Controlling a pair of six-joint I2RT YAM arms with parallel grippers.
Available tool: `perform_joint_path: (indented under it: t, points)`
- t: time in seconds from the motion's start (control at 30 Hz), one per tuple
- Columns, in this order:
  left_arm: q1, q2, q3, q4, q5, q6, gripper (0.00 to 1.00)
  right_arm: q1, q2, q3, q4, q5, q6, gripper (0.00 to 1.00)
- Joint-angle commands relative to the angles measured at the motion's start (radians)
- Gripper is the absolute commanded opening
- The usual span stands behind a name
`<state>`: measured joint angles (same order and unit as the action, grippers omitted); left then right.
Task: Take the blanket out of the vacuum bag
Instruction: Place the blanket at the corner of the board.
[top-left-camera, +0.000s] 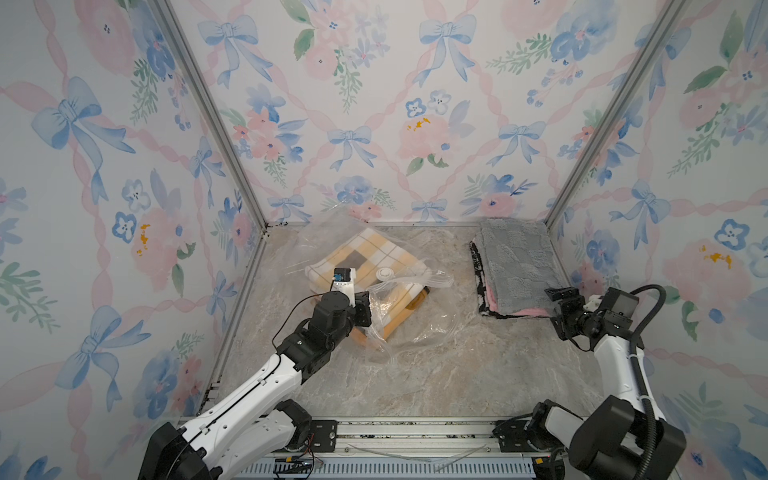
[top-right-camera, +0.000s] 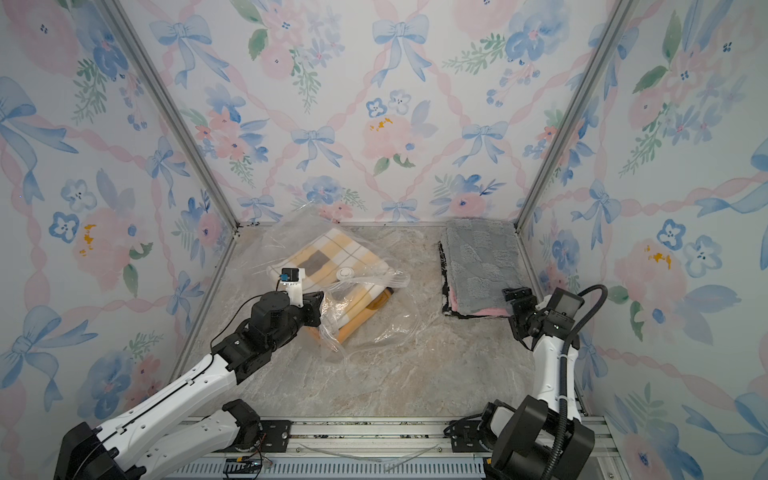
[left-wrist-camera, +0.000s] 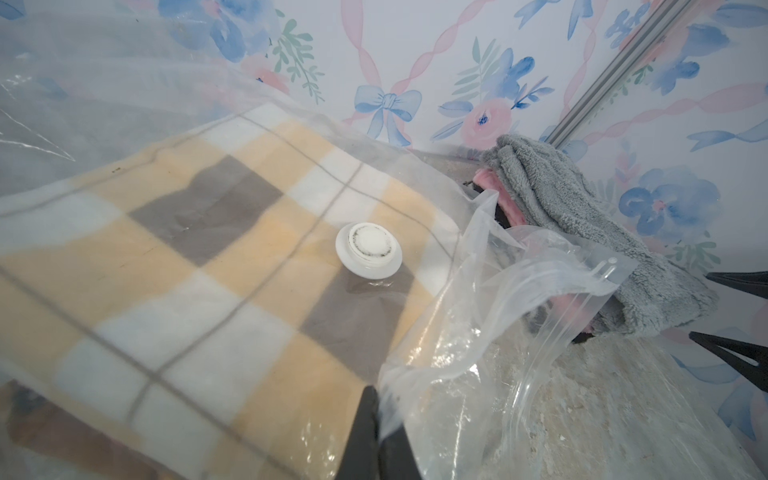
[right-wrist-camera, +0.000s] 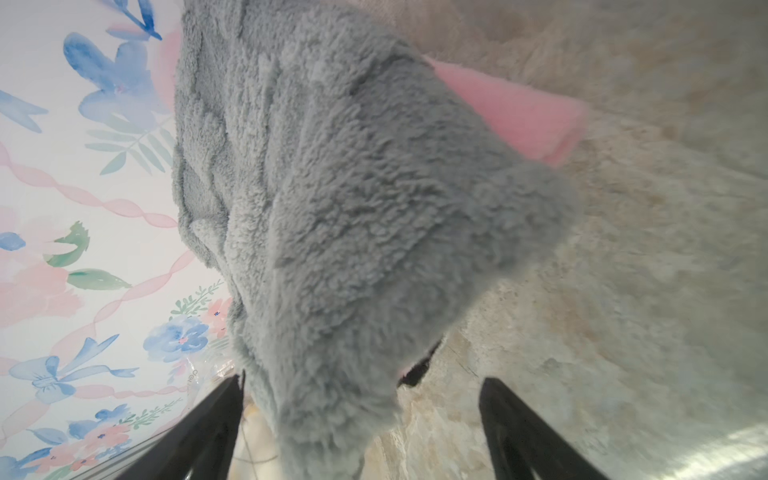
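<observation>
The clear crinkly vacuum bag (top-left-camera: 401, 328) lies at the back left of the table, its round white valve cap (top-left-camera: 384, 273) facing up. Inside it is a folded blanket (top-left-camera: 365, 253) checked in yellow, white and grey; both top views show it through the plastic, and so does the left wrist view (left-wrist-camera: 187, 249). My left gripper (left-wrist-camera: 376, 399) is shut on a fold of the bag's plastic (left-wrist-camera: 478, 332) at the near edge of the blanket. My right gripper (top-left-camera: 557, 309) stands open at the near corner of a grey blanket (right-wrist-camera: 353, 187), whose corner hangs loose between the spread jaws.
The grey fleece blanket (top-right-camera: 482, 262) tops a stack with pink and black layers (top-left-camera: 490, 303) in the back right corner. Floral walls close in three sides. The marble table (top-left-camera: 457, 374) is bare between the arms. An aluminium rail (top-left-camera: 415, 432) runs along the front.
</observation>
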<state>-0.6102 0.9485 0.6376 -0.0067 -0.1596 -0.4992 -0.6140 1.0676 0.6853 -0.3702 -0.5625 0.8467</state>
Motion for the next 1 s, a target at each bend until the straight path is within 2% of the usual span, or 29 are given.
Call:
perform_joint_path:
  t: [0.0,0.13,0.3,0.47,0.63,0.87,0.97]
  points:
    - [0.009,0.025,0.04,-0.016,0.038,0.014,0.0,-0.106,-0.012,-0.053,-0.02,-0.132,-0.036,0.93]
    - [0.009,0.025,0.028,0.005,0.069,0.019,0.0,-0.177,0.083,-0.061,0.114,-0.271,0.025,0.94]
    - [0.011,0.001,-0.015,0.05,0.067,-0.002,0.0,-0.187,0.209,-0.085,0.374,-0.312,0.185,0.93]
    - [0.012,0.008,-0.034,0.088,0.101,-0.02,0.0,-0.175,0.264,-0.055,0.387,-0.281,0.182,0.89]
    - [0.013,0.012,-0.057,0.116,0.111,-0.028,0.0,-0.15,0.338,-0.007,0.327,-0.285,0.152,0.73]
    - [0.013,0.009,-0.071,0.117,0.106,-0.027,0.0,-0.128,0.354,-0.005,0.298,-0.24,0.144,0.72]
    - [0.013,0.006,-0.072,0.116,0.106,-0.026,0.0,-0.128,0.36,0.007,0.294,-0.24,0.145,0.53]
